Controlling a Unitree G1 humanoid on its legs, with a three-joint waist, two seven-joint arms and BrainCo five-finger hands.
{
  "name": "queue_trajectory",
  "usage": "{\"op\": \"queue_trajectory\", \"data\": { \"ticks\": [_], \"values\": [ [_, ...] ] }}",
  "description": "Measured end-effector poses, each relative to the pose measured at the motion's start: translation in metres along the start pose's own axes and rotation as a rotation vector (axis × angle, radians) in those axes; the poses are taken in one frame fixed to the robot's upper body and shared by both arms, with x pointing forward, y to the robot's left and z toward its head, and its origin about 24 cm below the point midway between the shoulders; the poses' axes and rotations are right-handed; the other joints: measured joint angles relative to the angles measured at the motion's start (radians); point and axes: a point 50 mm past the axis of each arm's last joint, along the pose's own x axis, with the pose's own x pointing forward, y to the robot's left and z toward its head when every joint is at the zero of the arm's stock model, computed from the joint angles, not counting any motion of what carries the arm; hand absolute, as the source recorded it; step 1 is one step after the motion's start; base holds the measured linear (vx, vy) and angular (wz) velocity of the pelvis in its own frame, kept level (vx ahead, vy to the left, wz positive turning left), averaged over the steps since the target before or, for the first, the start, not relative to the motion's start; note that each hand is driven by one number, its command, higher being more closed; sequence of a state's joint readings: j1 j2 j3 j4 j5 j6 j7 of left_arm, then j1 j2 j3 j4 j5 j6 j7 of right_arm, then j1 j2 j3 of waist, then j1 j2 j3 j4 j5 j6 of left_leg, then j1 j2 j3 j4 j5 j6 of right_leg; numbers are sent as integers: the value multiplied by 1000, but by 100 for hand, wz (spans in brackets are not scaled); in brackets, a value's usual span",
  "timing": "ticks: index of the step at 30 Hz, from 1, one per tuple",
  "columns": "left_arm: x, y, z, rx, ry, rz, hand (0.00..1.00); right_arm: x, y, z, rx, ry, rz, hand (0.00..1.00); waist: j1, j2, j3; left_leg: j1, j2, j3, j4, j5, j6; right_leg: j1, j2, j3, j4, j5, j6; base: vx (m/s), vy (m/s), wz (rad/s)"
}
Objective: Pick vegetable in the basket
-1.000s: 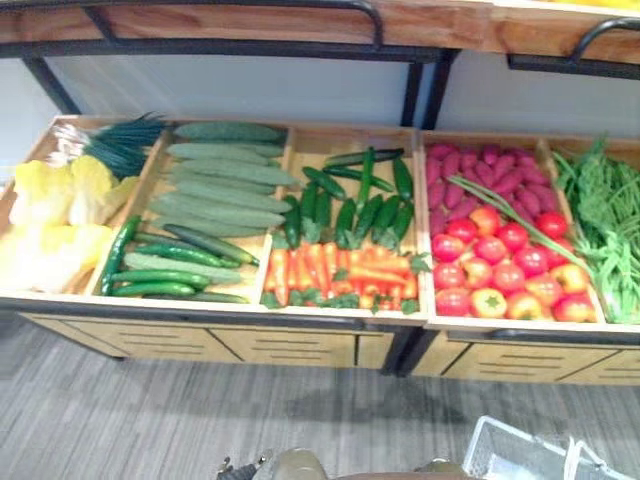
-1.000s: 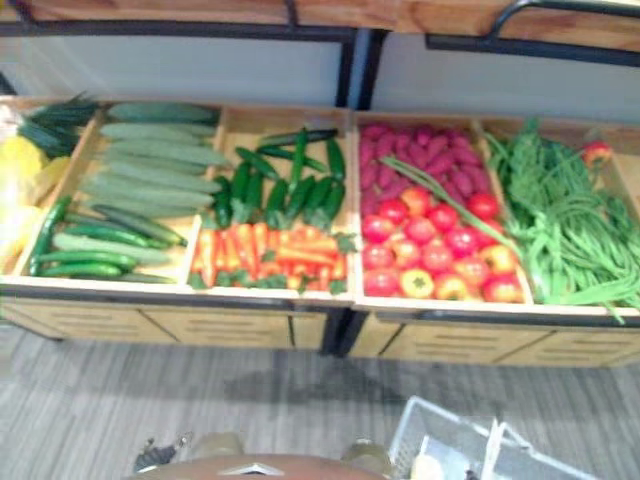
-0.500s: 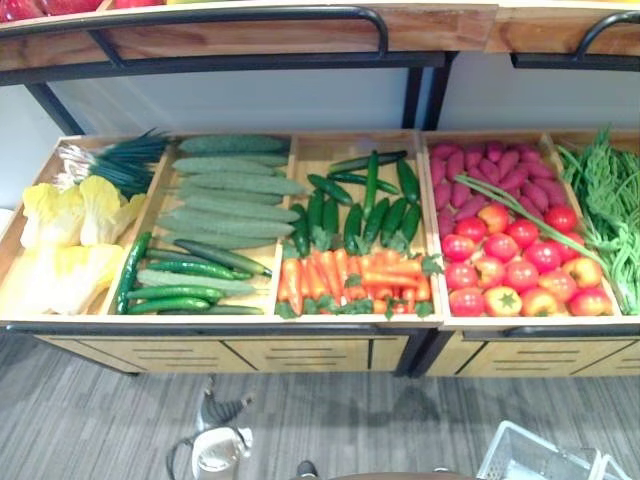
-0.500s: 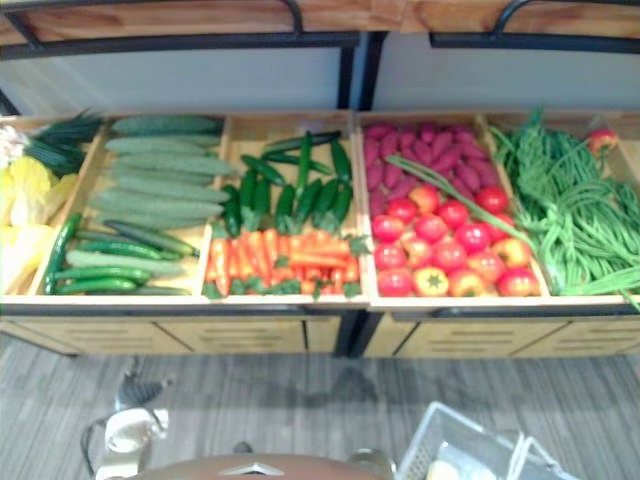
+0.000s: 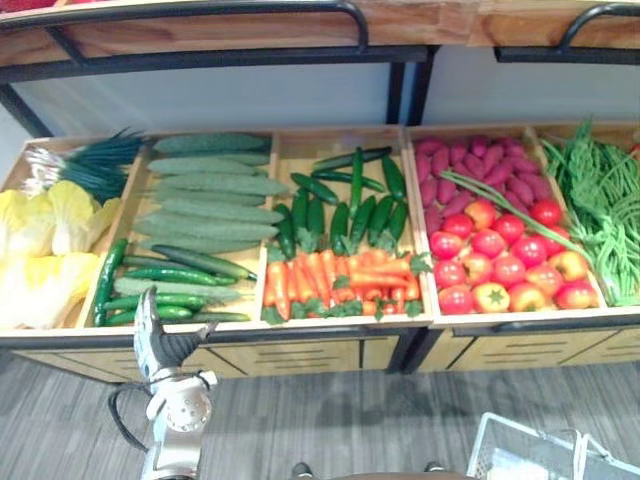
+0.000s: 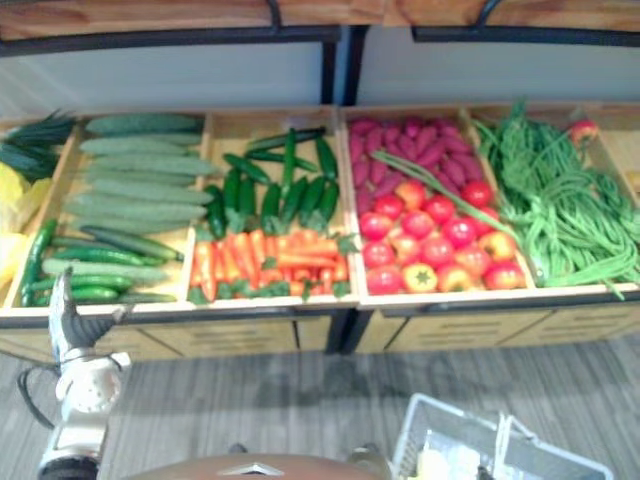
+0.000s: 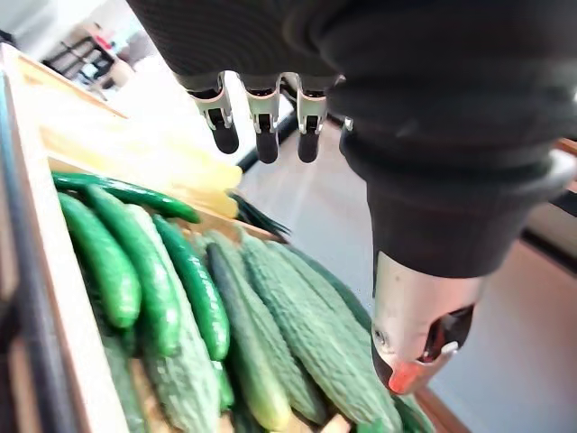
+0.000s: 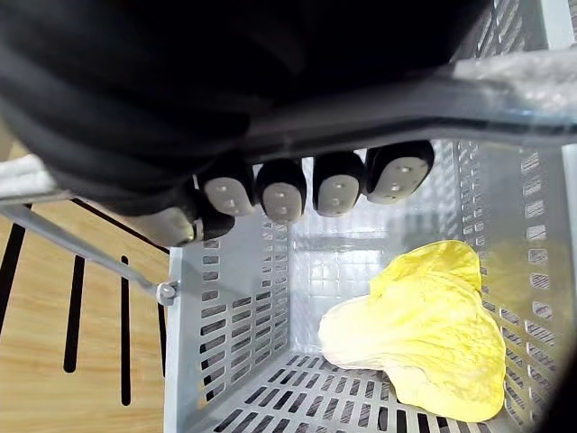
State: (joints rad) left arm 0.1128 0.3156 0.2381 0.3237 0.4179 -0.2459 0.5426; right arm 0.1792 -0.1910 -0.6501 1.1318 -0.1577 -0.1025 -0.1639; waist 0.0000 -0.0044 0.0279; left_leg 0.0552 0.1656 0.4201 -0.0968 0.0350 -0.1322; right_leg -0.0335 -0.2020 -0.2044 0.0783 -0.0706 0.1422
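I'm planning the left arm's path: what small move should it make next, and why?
Probably lower the open left hand onto the cucumbers just beyond it; it holds nothing, while the right hand grips the basket.

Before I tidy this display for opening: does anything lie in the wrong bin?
Yes. A long green stalk lies slantwise across the pink sweet potatoes and tomatoes, and one red fruit sits among the green beans at the back.
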Motion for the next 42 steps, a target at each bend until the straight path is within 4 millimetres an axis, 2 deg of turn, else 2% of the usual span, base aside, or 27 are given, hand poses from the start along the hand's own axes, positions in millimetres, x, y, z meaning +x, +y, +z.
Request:
{"op": "queue_trajectory", "data": {
  "ticks": [5, 6, 10, 13, 16, 20, 24, 26, 35, 42],
  "values": [
    [30, 5, 30, 111, -241, -116, 0, 5, -3, 22, -50, -72, 3, 100, -11, 24, 13, 0, 7, 42, 0, -1, -2, -34, 14, 52, -6, 16, -5, 2, -15, -29],
    [36, 3, 39, 143, -301, -160, 0, 6, -1, 29, -81, -97, 10, 100, -22, 29, 16, 1, 7, 48, 0, -1, -2, -37, 15, 58, -7, 18, -5, 1, -5, -22],
    [47, -16, 78, 249, -548, -315, 0, 5, 8, 50, -145, -194, 42, 100, -27, 37, 20, 0, 11, 92, 0, -4, -5, -71, 26, 107, -9, 35, -11, -4, -7, -34],
    [46, -32, 90, 293, -641, -411, 0, 3, 14, 63, -196, -269, 66, 100, -37, 41, 22, 5, 12, 108, 1, -4, -5, -86, 32, 137, -9, 43, -10, -6, -15, -30],
    [43, -46, 89, 343, -660, -519, 0, 2, 20, 73, -246, -322, 86, 100, -54, 48, 25, 23, 16, 130, 0, -9, -12, -87, 41, 166, -12, 50, -11, -7, -14, -29],
    [40, -62, 96, 378, -710, -641, 0, 0, 21, 79, -272, -357, 96, 100, -54, 54, 29, 17, 20, 152, 0, -14, -19, -111, 49, 190, -17, 66, -11, -37, -23, -22],
    [36, -75, 87, 435, -690, -758, 0, 1, 20, 82, -274, -368, 97, 100, -58, 61, 34, 18, 21, 173, 0, -14, -20, -123, 55, 214, -23, 76, -6, -28, -24, -16],
    [35, -79, 82, 467, -673, -802, 0, 1, 19, 82, -277, -366, 100, 100, -76, 67, 38, 17, 23, 176, 0, -14, -20, -126, 57, 215, -24, 76, -5, -4, -13, -2],
    [52, -82, 81, 533, -629, -790, 0, 0, 20, 86, -272, -379, 101, 100, -81, 74, 45, -14, 22, 204, 1, -14, -21, -174, 62, 242, -25, 88, -3, 12, -20, -9],
    [69, -78, 81, 554, -552, -698, 0, 0, 21, 95, -274, -402, 97, 100, -79, 75, 66, -28, 15, 216, 1, -15, -22, -199, 57, 261, -24, 101, 1, -16, -14, -5]
  ]
}}
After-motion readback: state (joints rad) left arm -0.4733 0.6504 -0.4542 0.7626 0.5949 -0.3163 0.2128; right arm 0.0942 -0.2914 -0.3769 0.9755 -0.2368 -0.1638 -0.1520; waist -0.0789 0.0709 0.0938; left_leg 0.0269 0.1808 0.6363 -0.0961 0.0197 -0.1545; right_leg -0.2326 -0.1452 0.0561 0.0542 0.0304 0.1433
